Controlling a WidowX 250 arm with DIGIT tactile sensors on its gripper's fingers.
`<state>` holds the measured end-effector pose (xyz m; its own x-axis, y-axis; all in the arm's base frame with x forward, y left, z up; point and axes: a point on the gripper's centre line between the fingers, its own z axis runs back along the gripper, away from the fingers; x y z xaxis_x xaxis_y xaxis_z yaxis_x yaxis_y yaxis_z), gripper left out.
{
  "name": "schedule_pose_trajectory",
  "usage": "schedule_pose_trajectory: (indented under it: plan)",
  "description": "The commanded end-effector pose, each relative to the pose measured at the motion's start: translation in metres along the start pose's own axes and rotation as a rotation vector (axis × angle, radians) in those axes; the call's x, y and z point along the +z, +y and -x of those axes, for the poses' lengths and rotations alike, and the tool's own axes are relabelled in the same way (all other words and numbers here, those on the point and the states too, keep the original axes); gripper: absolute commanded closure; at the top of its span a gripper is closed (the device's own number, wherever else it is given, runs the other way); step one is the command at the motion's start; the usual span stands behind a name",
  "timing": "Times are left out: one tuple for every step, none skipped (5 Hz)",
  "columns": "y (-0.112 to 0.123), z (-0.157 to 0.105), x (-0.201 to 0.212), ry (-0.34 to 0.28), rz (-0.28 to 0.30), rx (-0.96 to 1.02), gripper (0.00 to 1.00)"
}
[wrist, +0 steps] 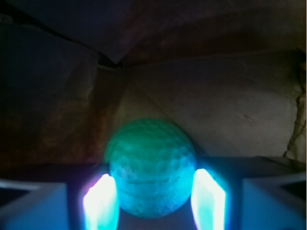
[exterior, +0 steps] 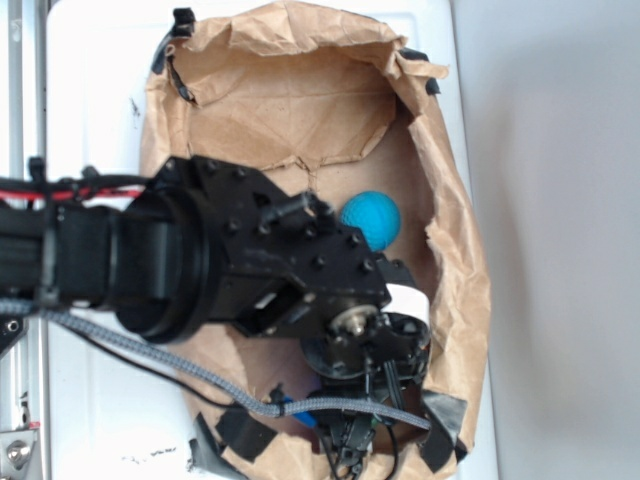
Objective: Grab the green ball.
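While a teal ball lies in the paper bag, the claw clasps the green ball (dimpled).

Dimpled round green ball: mint green on top, paler bluish-white below, covered in small dimples.
Dimpled teal-blue ball: bright, plain teal.
Crumpled brown paper bag: tan kraft, creased, black tape patches.
Black robot gripper: fingers glowing pale blue-white with pinkish edges.
Braided cable: grey.
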<state>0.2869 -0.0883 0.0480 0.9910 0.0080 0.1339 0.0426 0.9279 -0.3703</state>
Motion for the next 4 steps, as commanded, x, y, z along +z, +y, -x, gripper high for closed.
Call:
schedule_pose_trajectory:
  plan:
    - [-0.006, -0.006, 0.003, -0.059, -0.019, -0.049, 1.00]
    - [0.001, -0.008, 0.013, -0.061, 0.001, -0.036, 1.00]
    - [0.016, -0.014, 0.042, -0.045, 0.012, 0.025, 1.00]
    - [0.029, -0.016, 0.070, -0.061, -0.004, 0.074, 1.00]
